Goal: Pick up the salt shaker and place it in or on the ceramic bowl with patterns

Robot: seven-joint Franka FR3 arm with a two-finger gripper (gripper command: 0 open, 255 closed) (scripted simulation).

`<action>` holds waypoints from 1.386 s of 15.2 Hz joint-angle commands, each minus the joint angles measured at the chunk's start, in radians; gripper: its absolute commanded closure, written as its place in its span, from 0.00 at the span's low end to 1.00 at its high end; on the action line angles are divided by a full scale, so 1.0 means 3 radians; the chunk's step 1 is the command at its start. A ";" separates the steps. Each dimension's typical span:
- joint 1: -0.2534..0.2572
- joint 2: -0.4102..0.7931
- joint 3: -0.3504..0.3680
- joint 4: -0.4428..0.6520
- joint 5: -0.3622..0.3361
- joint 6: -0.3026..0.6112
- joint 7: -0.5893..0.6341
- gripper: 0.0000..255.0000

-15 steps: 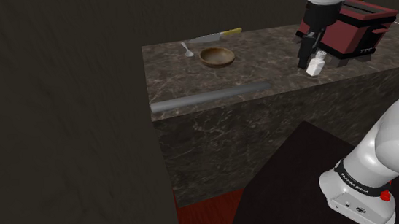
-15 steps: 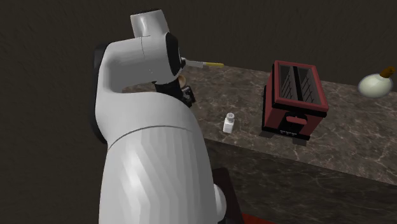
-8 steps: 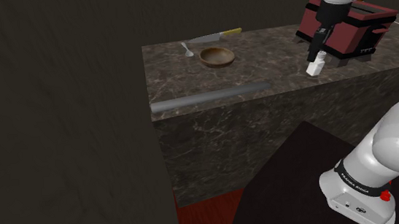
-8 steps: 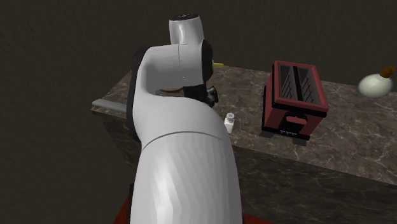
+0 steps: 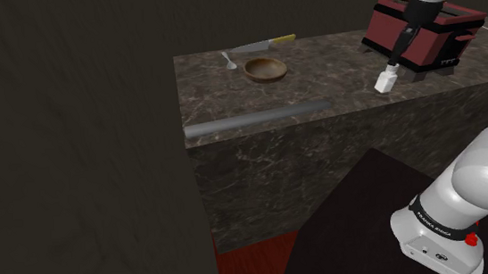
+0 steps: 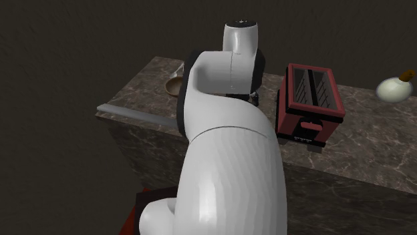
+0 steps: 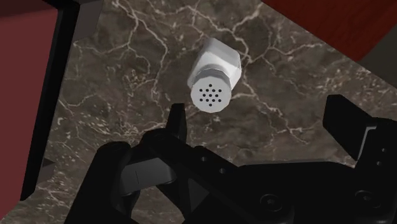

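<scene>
Black fingers [image 7: 177,119] spread wide, pinching nothing — hovering just above white salt shaker [image 7: 216,73], shaker upright on dark marble worktop [image 7: 114,95], just beside red toaster [image 5: 440,40], brown bowl [image 5: 265,68] well apart toward shoulder view's left

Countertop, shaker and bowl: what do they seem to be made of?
Countertop: dark stone, marble-like, going by its pale veins. Shaker: plain white-grey body, smooth, with a holed cap; it could be plastic, glass or metal, I can't tell. Bowl: matte brown, perhaps wood, though glazed ceramic is possible.
</scene>
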 commanded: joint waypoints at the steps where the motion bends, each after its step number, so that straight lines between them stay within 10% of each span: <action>1: -0.0033 0.0091 -0.0177 0.0044 -0.0059 0.0135 -0.0142 0.00; 17: -0.0053 0.0164 -0.0281 -0.0234 -0.0133 0.0491 -0.0128 0.00; 18: -0.0053 0.0164 -0.0281 -0.0234 -0.0133 0.0491 -0.0128 1.00; 21: -0.0053 0.0164 -0.0281 -0.0234 -0.0133 0.0491 -0.0128 1.00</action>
